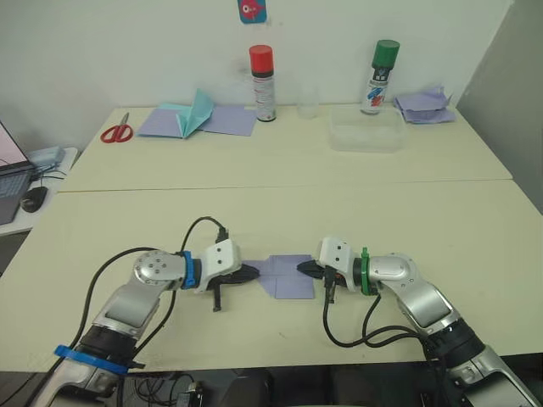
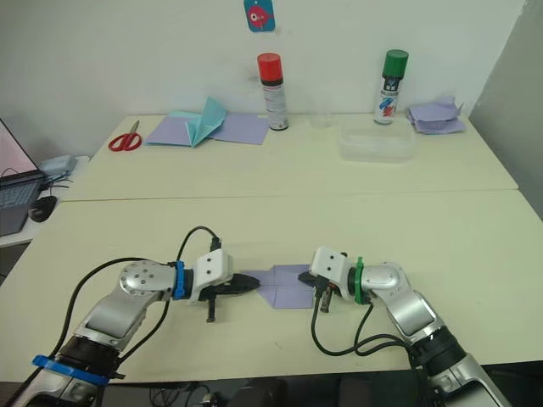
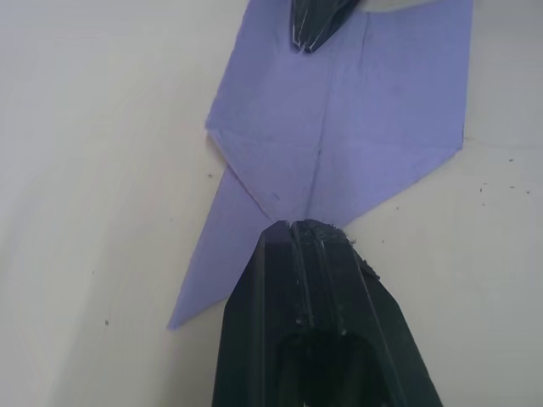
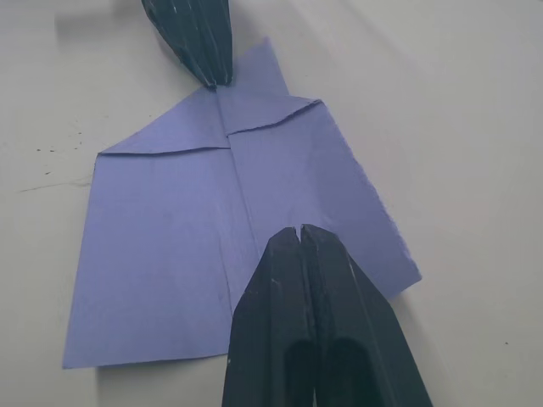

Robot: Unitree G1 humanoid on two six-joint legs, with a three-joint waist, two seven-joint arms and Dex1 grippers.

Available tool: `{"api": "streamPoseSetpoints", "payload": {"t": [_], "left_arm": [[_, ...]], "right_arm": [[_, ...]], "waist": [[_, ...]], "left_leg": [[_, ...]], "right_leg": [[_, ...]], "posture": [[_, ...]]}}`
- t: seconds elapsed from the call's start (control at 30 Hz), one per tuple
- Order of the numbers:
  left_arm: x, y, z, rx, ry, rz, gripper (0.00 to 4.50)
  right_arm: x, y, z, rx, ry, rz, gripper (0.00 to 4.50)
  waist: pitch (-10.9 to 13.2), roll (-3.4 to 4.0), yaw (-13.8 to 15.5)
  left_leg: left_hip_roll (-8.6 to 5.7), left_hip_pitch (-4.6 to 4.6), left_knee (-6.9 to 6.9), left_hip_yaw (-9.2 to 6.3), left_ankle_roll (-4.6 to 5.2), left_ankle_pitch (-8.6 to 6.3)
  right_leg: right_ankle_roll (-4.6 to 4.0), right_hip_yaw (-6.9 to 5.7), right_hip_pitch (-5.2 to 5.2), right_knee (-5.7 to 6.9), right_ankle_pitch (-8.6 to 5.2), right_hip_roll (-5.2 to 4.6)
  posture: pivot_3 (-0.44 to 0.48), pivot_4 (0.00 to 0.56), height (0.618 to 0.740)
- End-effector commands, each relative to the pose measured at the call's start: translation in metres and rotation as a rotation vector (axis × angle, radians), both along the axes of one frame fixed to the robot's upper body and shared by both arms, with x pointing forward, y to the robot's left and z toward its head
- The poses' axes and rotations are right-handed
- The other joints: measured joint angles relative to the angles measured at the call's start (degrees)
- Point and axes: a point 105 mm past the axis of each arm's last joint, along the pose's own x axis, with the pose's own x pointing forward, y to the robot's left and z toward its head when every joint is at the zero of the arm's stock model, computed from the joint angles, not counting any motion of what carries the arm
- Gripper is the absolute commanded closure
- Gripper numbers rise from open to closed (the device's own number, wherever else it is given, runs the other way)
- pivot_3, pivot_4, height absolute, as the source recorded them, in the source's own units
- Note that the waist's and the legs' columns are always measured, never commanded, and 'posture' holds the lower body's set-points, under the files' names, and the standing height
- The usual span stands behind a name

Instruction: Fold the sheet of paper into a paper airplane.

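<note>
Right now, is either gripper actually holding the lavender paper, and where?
Neither grips it. The shut left gripper presses its tip on the sheet of paper at the folded nose end; the shut right gripper presses the opposite edge.

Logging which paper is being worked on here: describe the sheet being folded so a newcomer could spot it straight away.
On the near table, look between the two tools, left tool and right tool. The sheet of paper lies flat there, both shut tips pressing on it. It is lavender with corner folds forming a point, unlike the flat lavender sheets and teal paper plane at the far edge.
</note>
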Motion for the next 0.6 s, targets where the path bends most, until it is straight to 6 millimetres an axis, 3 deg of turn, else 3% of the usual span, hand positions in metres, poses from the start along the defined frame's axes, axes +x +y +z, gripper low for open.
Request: {"api": "streamPoseSetpoints", "payload": {"t": [0.03,0.17,0.27,0.4,0.5,0.6], "left_arm": [[-0.005,0.036,-0.018,0.054,0.106,0.150,4.50],[-0.005,0.050,-0.005,0.035,0.091,0.198,4.50],[-0.003,0.049,0.024,-0.040,0.046,0.186,4.50],[-0.004,0.020,0.068,-0.185,0.005,0.101,4.50],[-0.003,0.008,0.076,-0.200,-0.008,0.069,4.50],[-0.001,-0.014,0.067,-0.171,-0.016,0.012,4.50]], "right_arm": [[-0.005,-0.004,-0.016,-0.046,0.055,0.000,4.47],[-0.005,-0.003,-0.016,-0.044,0.053,0.001,4.47],[-0.004,-0.001,-0.015,-0.040,0.053,0.002,4.47],[-0.004,-0.001,-0.015,-0.039,0.053,0.006,4.47],[-0.003,-0.002,-0.015,-0.039,0.053,0.006,4.47],[-0.002,-0.001,-0.014,-0.039,0.050,0.008,4.47]], "waist": [[0.00,0.01,-0.19],[0.00,0.00,-0.47],[0.03,0.00,-0.83],[0.15,-0.14,-0.74],[0.17,-0.18,-0.80],[0.17,-0.17,-0.82]], "left_leg": [[0.07,0.00,-0.01,0.06,0.00,0.00],[0.34,0.00,-0.02,0.18,-0.02,0.00],[0.50,-0.01,-0.07,0.23,-0.04,-0.01],[0.52,-0.08,-0.07,0.24,-0.08,-0.03],[0.50,-0.08,-0.05,0.28,-0.10,-0.04],[0.52,-0.05,-0.06,0.46,-0.11,-0.04]], "right_leg": [[-0.01,-0.01,0.00,0.00,0.01,0.01],[-0.01,-0.05,-0.03,0.00,0.01,0.09],[-0.01,-0.07,-0.09,0.01,0.01,0.17],[-0.02,-0.08,-0.17,-0.01,0.01,0.20],[-0.03,-0.05,-0.13,-0.05,0.02,0.19],[-0.03,-0.05,-0.12,-0.03,0.02,0.20]], "posture": [[0.000,0.150,0.740],[0.000,0.150,0.740],[0.000,0.150,0.740],[0.000,0.150,0.740],[0.000,0.150,0.740],[0.000,0.150,0.740]]}}
